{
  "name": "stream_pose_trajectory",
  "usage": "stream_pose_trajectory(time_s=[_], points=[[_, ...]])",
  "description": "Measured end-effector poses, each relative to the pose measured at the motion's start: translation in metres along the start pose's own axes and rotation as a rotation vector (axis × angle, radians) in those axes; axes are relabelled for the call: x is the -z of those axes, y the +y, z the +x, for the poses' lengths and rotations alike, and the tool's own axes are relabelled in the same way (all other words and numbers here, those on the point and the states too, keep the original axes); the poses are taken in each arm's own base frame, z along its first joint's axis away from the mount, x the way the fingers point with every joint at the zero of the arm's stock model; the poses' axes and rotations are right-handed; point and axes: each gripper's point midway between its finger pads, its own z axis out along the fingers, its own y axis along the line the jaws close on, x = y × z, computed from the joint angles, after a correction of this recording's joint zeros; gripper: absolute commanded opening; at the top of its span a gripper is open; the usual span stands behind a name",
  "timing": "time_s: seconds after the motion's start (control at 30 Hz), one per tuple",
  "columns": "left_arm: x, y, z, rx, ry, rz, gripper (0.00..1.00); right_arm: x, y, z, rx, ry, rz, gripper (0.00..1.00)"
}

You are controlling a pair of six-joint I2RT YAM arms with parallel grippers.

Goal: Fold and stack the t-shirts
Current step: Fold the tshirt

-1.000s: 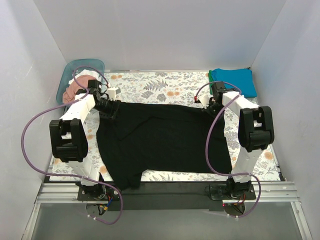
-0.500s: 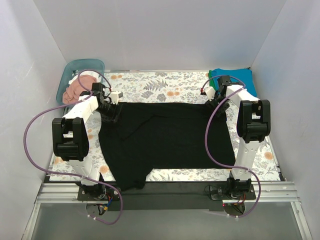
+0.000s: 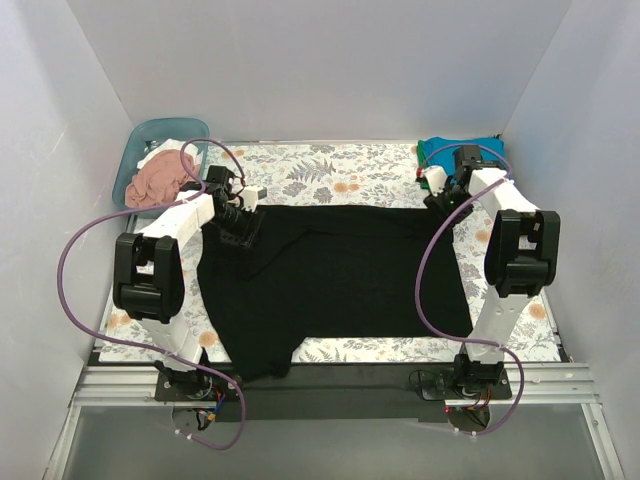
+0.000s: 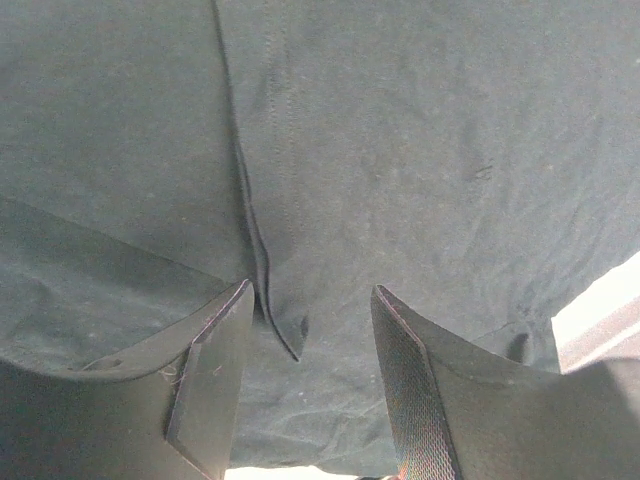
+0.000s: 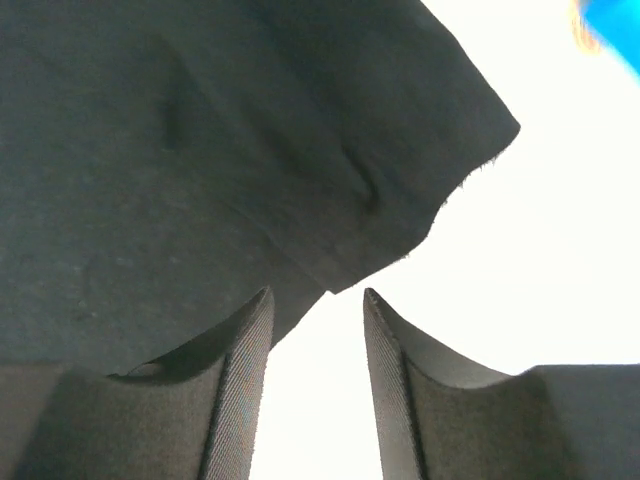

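Black t-shirt (image 3: 330,270) spread out, left tool (image 4: 311,287) released over it, right tool (image 5: 318,291) released beside its corner

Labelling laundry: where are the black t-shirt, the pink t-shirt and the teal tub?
black t-shirt (image 3: 340,275), top view, middle of the spread cloth.
pink t-shirt (image 3: 160,182), top view, centre of the crumpled heap.
teal tub (image 3: 170,130), top view, far wall.

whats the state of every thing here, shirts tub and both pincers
black t-shirt: spread out, creased, not yet folded
teal-blue t-shirt: folded, at the far right corner
pink t-shirt: crumpled, in the tub
teal tub: upright, holding cloth
left pincer: open, over the black t-shirt
right pincer: open, at the black t-shirt's far right corner
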Motion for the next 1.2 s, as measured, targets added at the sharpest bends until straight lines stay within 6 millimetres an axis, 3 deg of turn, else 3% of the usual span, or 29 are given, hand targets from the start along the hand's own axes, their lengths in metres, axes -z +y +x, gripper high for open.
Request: stream_pose_trajectory(time_s=[0.27,0.73,1.03,1.2], points=[[-0.006,0.006,0.012,0.008,0.030,-0.026,0.52,-0.010,-0.021,0.031,-0.279,0.025,-0.087,0.54],[-0.007,0.022,0.020,-0.021,0.061,-0.105,0.55,-0.030,-0.005,0.030,-0.428,0.036,-0.239,0.47],[-0.006,0.025,0.023,-0.024,0.074,-0.124,0.55,-0.032,-0.007,0.036,-0.469,0.038,-0.254,0.34],[-0.005,0.028,0.024,-0.026,0.078,-0.142,0.55,-0.030,-0.012,0.040,-0.484,0.037,-0.249,0.19]])
